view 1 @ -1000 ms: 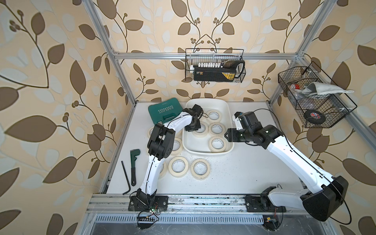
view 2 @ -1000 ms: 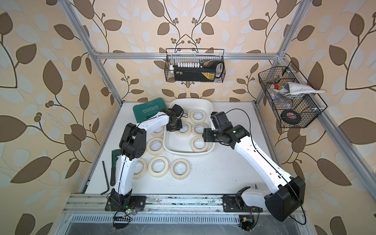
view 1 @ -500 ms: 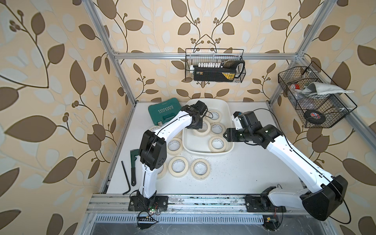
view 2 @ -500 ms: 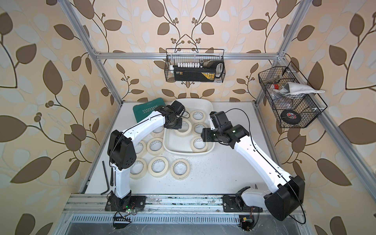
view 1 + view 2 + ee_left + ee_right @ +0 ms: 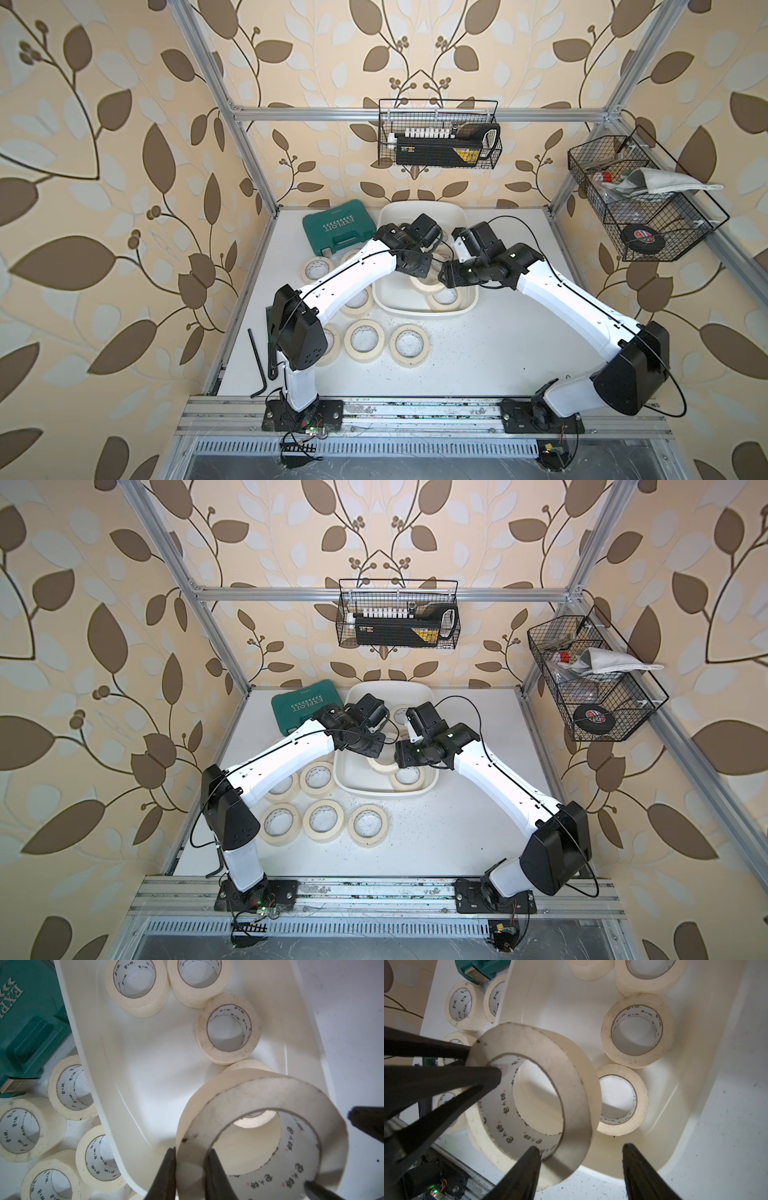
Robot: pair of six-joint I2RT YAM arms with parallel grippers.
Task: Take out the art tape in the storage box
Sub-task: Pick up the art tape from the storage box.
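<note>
four art tape rolls [image 5: 228, 1000] in storage box [image 5: 145, 1074], fifth roll [image 5: 212, 1113] in left pincer [image 5: 191, 1150]; right pincer [image 5: 580, 1146] wide

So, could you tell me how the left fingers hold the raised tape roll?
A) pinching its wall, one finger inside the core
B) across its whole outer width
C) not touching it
A: in the left wrist view the left fingers pinch the art tape roll's wall, one inside the core.
</note>
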